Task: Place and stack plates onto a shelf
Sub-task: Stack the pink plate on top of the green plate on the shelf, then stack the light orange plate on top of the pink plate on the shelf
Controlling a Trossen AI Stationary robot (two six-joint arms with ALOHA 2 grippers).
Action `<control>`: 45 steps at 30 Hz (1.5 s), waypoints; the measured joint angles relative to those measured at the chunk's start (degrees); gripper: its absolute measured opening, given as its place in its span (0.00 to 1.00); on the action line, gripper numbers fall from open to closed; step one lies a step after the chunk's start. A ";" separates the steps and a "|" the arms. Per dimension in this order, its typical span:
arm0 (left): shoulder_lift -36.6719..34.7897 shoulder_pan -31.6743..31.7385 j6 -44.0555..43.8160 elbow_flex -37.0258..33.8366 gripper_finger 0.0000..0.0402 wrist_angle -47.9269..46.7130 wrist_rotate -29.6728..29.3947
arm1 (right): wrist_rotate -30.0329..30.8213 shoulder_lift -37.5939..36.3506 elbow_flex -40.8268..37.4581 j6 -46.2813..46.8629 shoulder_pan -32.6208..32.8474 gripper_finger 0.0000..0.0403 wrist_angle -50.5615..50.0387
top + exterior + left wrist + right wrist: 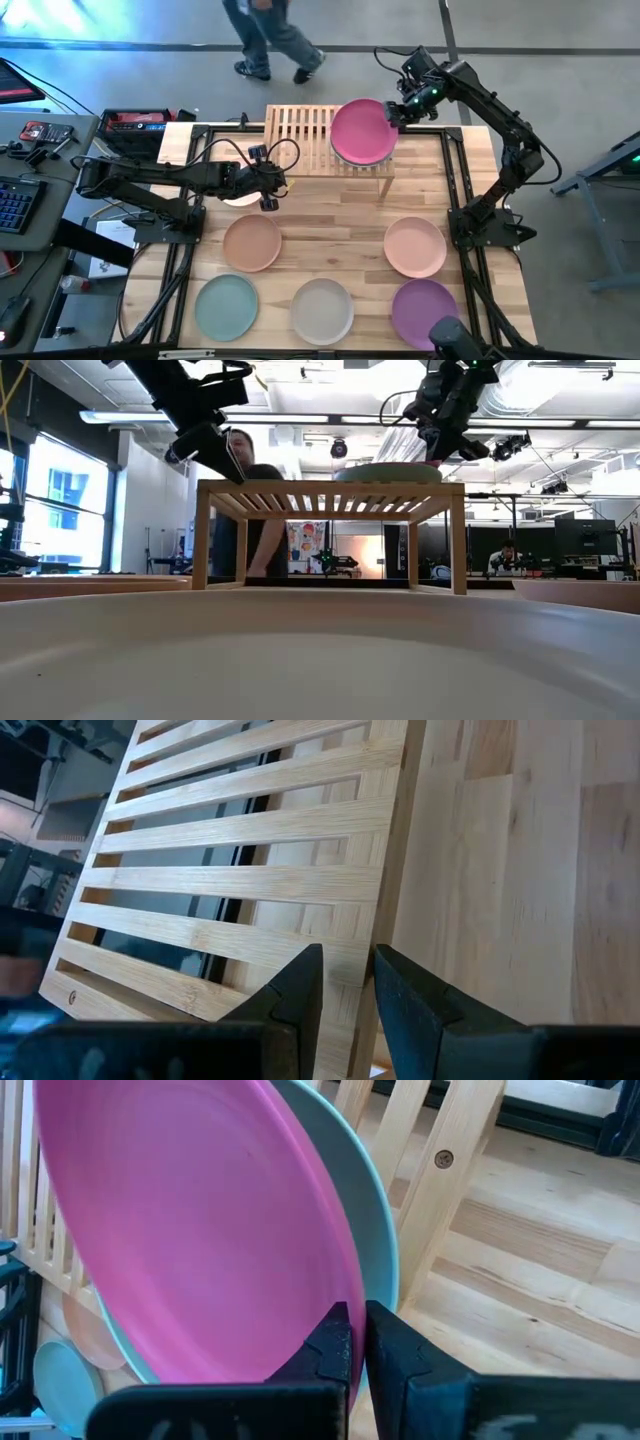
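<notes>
Fingers of the right gripper [393,112] pinch the rim of the magenta plate [362,130], lying atop a green plate [385,1230] at the shelf's [300,125] right end. Left gripper [272,188], fingers nearly closed and empty, hovers by the shelf's front-left corner.

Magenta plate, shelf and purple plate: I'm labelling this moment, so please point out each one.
magenta plate [362,130], high view, middle of its face.
shelf [297,135], high view, bare slats of its top.
purple plate [422,307], high view, middle of its face.
</notes>
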 joint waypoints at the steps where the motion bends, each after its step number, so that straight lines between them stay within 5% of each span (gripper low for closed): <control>1: 0.00 0.00 0.00 0.00 0.20 0.00 -0.02 | 0.02 0.00 0.00 -0.29 0.00 0.00 0.01; 15: 0.00 0.02 0.04 0.00 0.20 1.53 -0.30 | -0.04 -0.02 0.00 0.10 0.02 0.22 3.03; 45: 0.00 0.87 -5.64 0.00 0.20 1.32 3.35 | -1.03 -2.36 0.00 2.72 4.24 0.23 -1.13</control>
